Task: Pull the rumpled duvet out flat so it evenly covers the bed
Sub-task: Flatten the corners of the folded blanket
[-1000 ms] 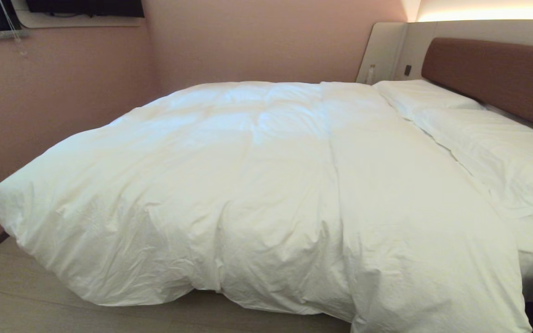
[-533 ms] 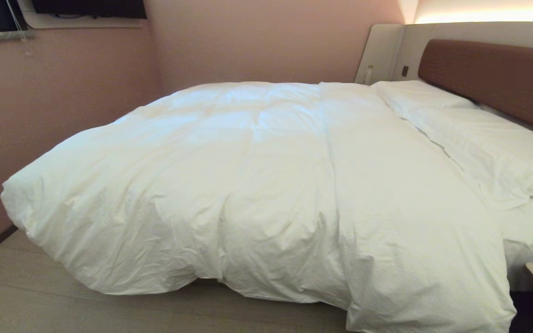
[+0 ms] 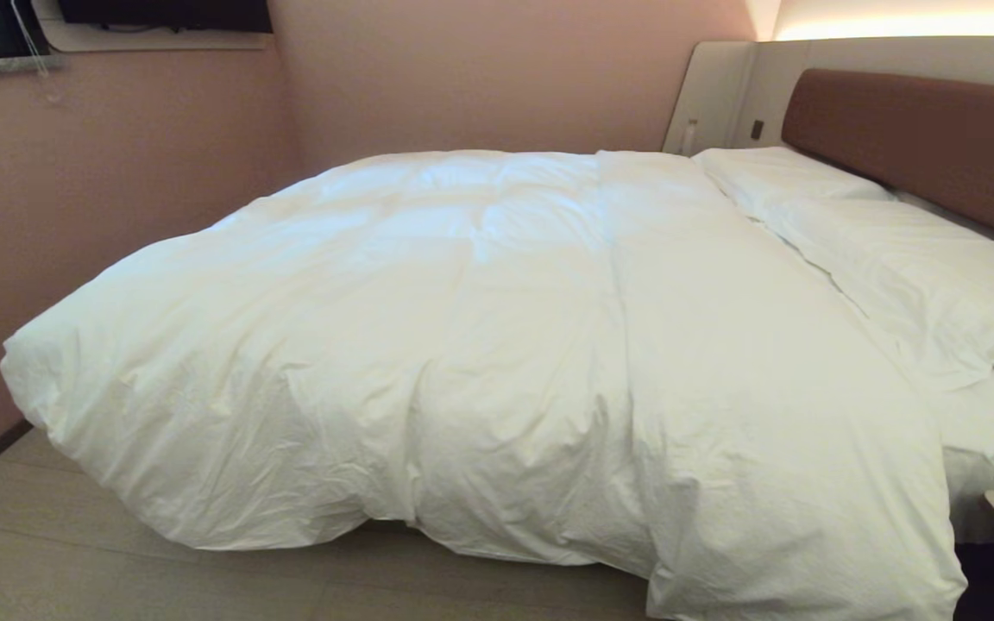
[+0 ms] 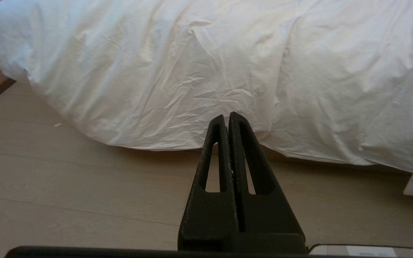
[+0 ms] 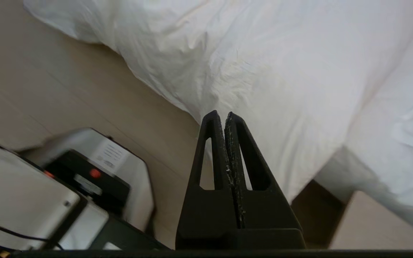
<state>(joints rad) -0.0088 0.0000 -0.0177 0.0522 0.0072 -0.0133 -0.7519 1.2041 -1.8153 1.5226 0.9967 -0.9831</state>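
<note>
Puffy white creased duvet (image 3: 480, 345) covers most of the bed (image 3: 989, 431), sagging over its near edge; mattress beside the pillows lies bare. Left gripper (image 4: 229, 120) and right gripper (image 5: 222, 118) pinched together, empty, near that edge.

Hotel-type bedroom: bed (image 3: 993, 483) w/ padded headboard (image 3: 920, 142), pillows (image 3: 902, 267).

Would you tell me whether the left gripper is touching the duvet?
Cannot tell. In the left wrist view the shut left gripper has its tips overlapping the duvet, which may simply lie behind.

Nothing can be read: the only printing is a white label (image 5: 107, 154) on the robot's base (image 5: 23, 197), its lines too blurred to decipher.
</note>
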